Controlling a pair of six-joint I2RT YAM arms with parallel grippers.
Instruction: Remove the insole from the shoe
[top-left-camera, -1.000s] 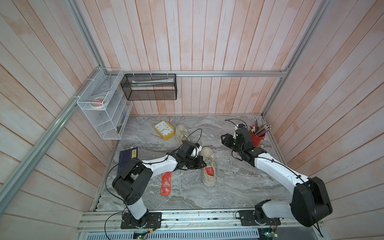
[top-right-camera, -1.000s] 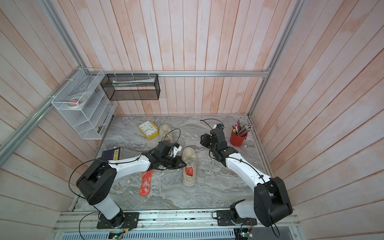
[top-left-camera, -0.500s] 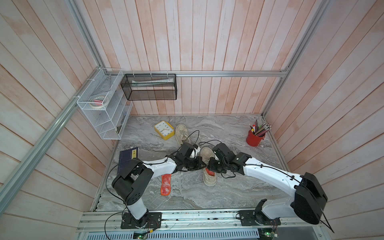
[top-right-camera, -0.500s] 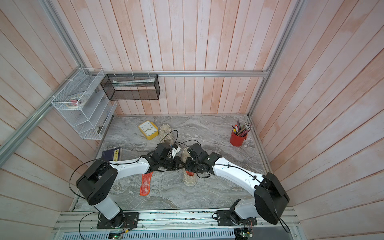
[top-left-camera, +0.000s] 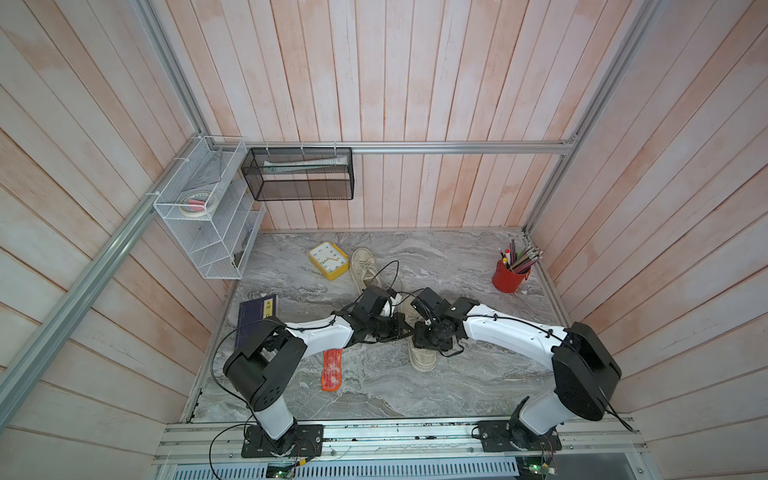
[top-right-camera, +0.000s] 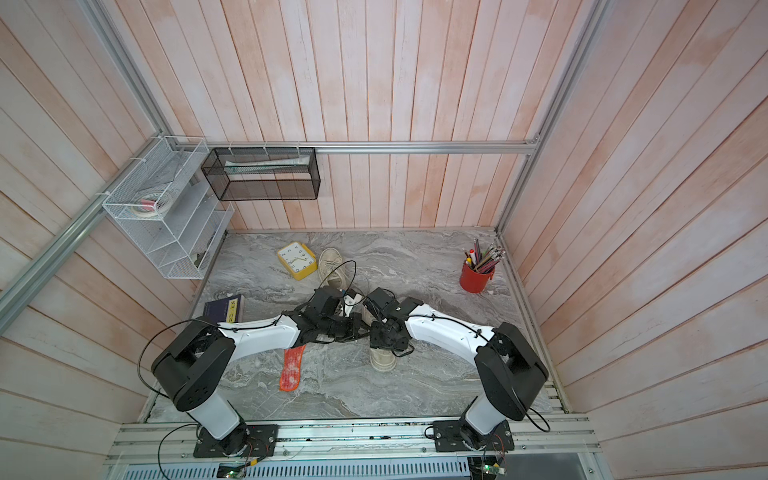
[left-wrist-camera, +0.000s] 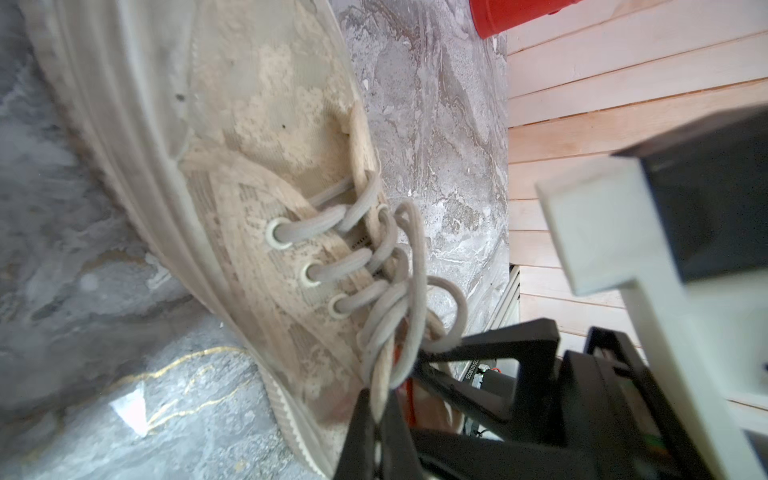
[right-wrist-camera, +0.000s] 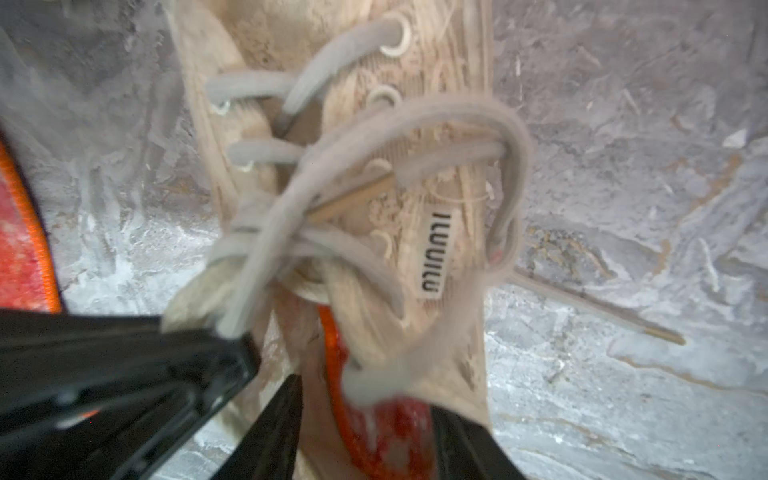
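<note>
A beige lace-up shoe (top-left-camera: 423, 358) (top-right-camera: 382, 357) lies mid-table, toe toward the back. An orange insole (right-wrist-camera: 365, 415) sits inside its heel opening, and an edge of that insole (left-wrist-camera: 409, 399) shows in the left wrist view. My left gripper (left-wrist-camera: 380, 419) (top-left-camera: 398, 328) is shut on the shoe's laces (left-wrist-camera: 386, 374) beside the tongue. My right gripper (right-wrist-camera: 370, 440) (top-left-camera: 432, 337) hovers over the heel opening, open. One finger is on each side of the opening and the insole lies between them. Both arms hide the shoe's middle in both top views.
A second orange insole (top-left-camera: 332, 370) (top-right-camera: 292, 368) lies loose on the marble table (top-left-camera: 478, 374), left of the shoe. A second beige shoe (top-left-camera: 362, 264), a yellow clock (top-left-camera: 328, 259), a dark book (top-left-camera: 257, 311) and a red pencil cup (top-left-camera: 509, 276) stand further back. Wire shelves (top-left-camera: 208, 216) hang on the left wall.
My right arm swung from the pencil cup at the back right down to the shoe, and its jaws now stand apart over the heel. The left arm stayed put, gripping.
</note>
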